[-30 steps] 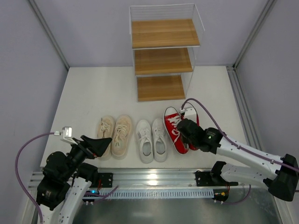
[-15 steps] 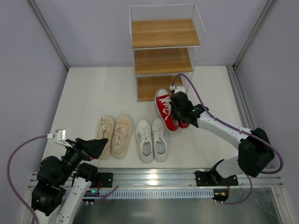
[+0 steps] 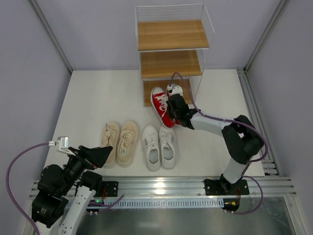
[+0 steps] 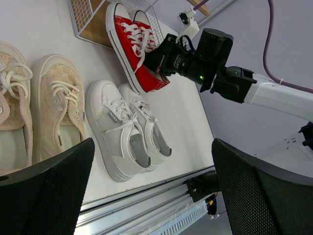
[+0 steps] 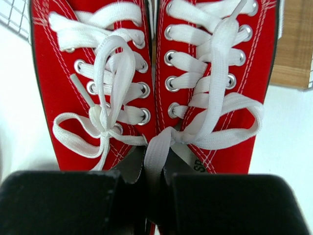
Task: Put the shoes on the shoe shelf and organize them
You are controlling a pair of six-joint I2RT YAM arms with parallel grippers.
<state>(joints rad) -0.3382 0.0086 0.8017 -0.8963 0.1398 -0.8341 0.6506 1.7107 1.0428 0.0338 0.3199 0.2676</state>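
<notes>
Well, your right gripper [image 5: 156,181] was clamped on the red pair [image 3: 160,104] — its fingers [image 5: 58,200] drawn close together on the inner collar walls, where the two shoes met. You held the pair side by side with the toes pointed into the shoe shelf [image 3: 171,63] and the toe caps over the front of its lowest board [image 3: 148,96]. Whether the soles rested on that board or hung just above it, the views did not tell.

The beige pair [image 3: 120,142] and the white pair [image 3: 159,147] lay next to each other on the table [image 3: 98,98], toes toward the shelf and well apart from it. Your left gripper [image 3: 103,152] hung by the beige pair's heels — fingers spread wide, touching no shoe.
</notes>
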